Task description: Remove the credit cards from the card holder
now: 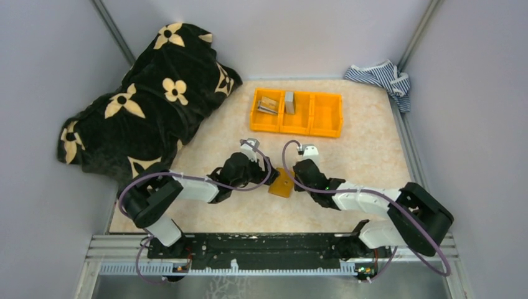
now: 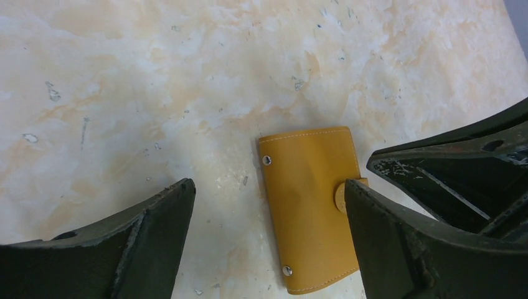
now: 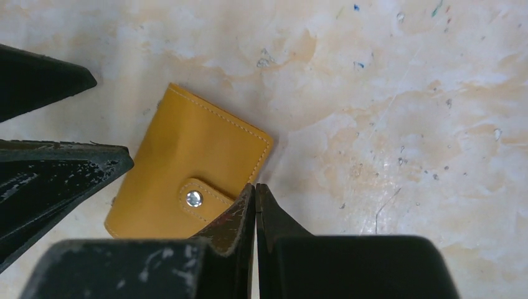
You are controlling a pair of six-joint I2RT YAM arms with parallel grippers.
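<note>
Top external view shows the card holder [image 1: 281, 184] lying flat on the desk [image 1: 361, 156] between my two arms, folded shut with its snap tab [image 3: 194, 199] fastened. My left pincer [image 2: 268, 187] hangs wide open over it, holding nothing. My right pincer [image 3: 254, 190] is fully closed, its tips just beside the tab.

A robot lab cell: plain walls [image 1: 37, 124] and metal posts [image 1: 115, 31] box in a marbled table [image 1: 367, 156], with left arm [image 1: 193, 189] and right arm [image 1: 358, 199] bolted to a rail [image 1: 261, 246], and a blanket [image 1: 149, 99] and bin [image 1: 297, 128] as props.
</note>
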